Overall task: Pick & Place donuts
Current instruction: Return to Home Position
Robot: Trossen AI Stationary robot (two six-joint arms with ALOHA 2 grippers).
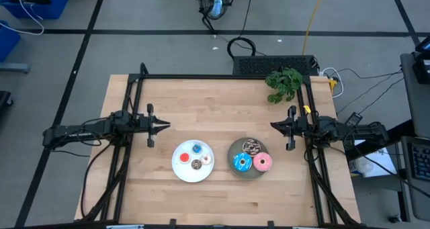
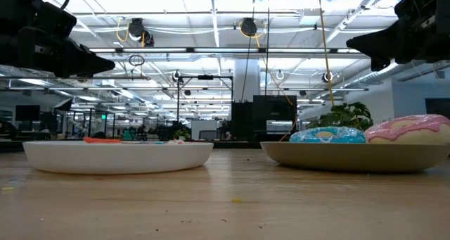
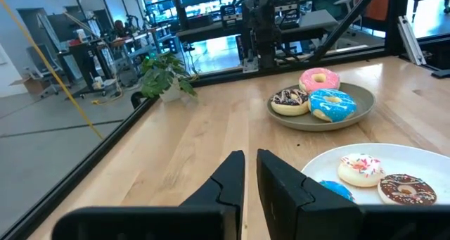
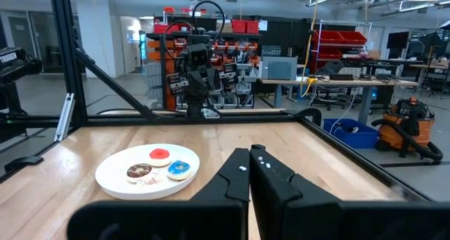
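Donuts lie sorted by size on two round plates between the arms, toward the table edge away from the plant. The white plate carries the four tiny ones, blue donut, red donut, whitish-pink donut and brown donut; the grey plate, just beside it on the right arm's side, carries the three larger ones, chocolate donut, blue-iced donut and pink-iced donut, packed close together. None lies loose on the wood, so I judge the placing done and only the parking of the arms in hand. The left gripper and right gripper hang at opposite sides, raised above the tabletop and well apart from both plates, which leaves the plates unobstructed; each has its fingers pressed together on nothing, the right pair touching, the left with a bare slit between. All seven are moulded toy rings, smooth and glossy on the icing; the chocolate one is striped with pale drizzle and the whitish-pink one flecked with coloured sprinkles. Both plates are shallow with low upturned rims; the table is pale strip-jointed wood; the fingers are dark tapering wedges.
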